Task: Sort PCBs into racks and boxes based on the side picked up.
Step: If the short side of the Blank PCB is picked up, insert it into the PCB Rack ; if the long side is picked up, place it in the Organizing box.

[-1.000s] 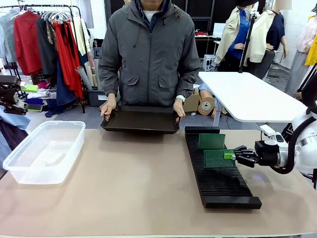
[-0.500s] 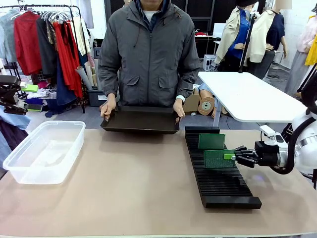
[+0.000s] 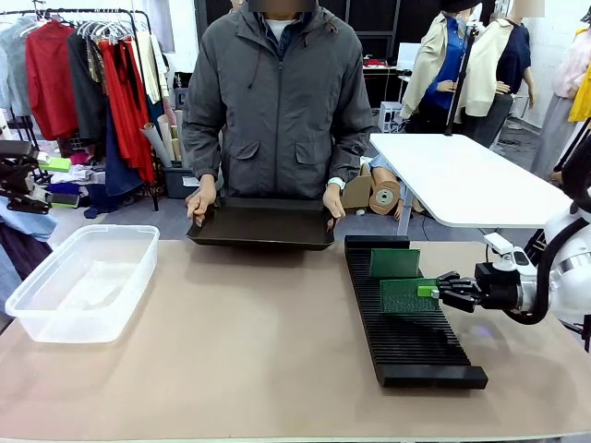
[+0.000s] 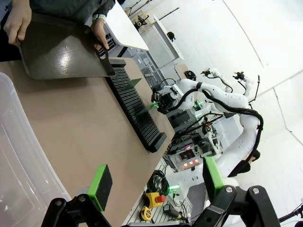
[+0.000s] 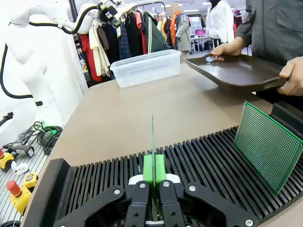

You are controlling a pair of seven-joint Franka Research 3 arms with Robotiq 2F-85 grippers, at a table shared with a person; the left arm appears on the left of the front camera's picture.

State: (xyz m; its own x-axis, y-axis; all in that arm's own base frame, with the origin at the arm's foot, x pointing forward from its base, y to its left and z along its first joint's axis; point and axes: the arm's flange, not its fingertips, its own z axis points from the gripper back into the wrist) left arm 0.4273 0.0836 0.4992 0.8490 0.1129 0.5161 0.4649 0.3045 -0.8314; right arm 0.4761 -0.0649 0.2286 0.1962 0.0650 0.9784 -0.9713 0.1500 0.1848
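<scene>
My right gripper [image 3: 436, 291] is shut on the right edge of a green PCB [image 3: 407, 295] that stands on edge in the slots of the long black rack [image 3: 406, 346]. In the right wrist view that PCB [image 5: 153, 137] shows edge-on as a thin line rising from my shut gripper [image 5: 154, 174] over the rack [image 5: 118, 182]. A second PCB [image 3: 395, 263] stands in the rack farther back, its dotted face [image 5: 265, 144] visible. The clear box [image 3: 83, 281] sits at the table's left. My left gripper [image 4: 156, 182] is open, hanging above the box's wall [image 4: 19, 161].
A person at the far side holds a dark shallow tray [image 3: 263, 223] by both ends at the table's far edge, just left of the rack's far end. The tan table [image 3: 240, 341] lies between box and rack. A white table [image 3: 462, 180] stands behind on the right.
</scene>
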